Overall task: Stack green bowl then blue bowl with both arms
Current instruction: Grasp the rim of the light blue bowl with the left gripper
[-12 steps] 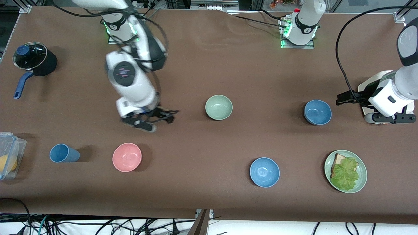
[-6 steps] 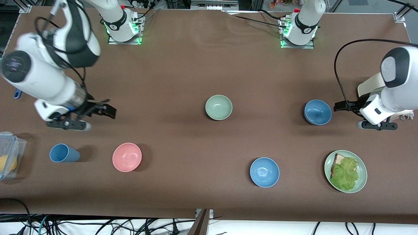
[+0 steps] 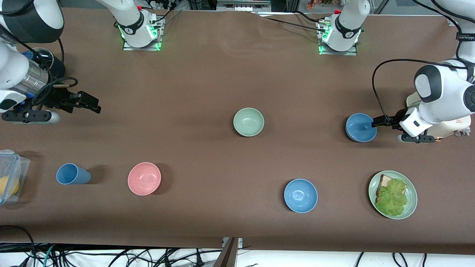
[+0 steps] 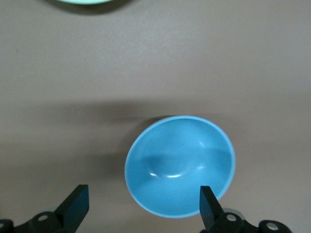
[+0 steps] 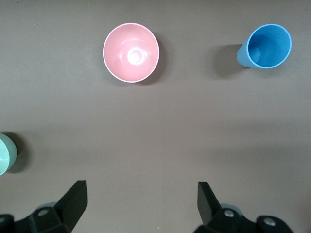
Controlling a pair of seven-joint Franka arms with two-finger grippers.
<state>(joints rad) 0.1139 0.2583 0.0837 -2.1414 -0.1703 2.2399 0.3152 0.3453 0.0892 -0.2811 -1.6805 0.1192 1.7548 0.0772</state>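
The green bowl (image 3: 248, 121) stands alone at mid table; its edge shows in the right wrist view (image 5: 6, 153). The blue bowl (image 3: 361, 127) stands toward the left arm's end. My left gripper (image 3: 374, 124) is open and empty, low over the rim of the blue bowl; in the left wrist view (image 4: 143, 208) the bowl (image 4: 180, 165) sits just ahead, one finger (image 4: 210, 206) overlapping its rim. My right gripper (image 3: 91, 104) is open and empty over bare table at the right arm's end, and shows in the right wrist view (image 5: 141, 201).
A glossy sky-blue bowl (image 3: 300, 195) and a green plate with bread and lettuce (image 3: 411, 193) lie nearer the front camera. A pink bowl (image 3: 144, 178), a blue cup (image 3: 72, 174) and a clear box (image 3: 11, 174) lie toward the right arm's end. A black pot (image 3: 53, 68) stands by the right arm.
The right arm swung from beside the green bowl out to the right arm's end of the table. The left gripper moved in to the blue bowl's rim.
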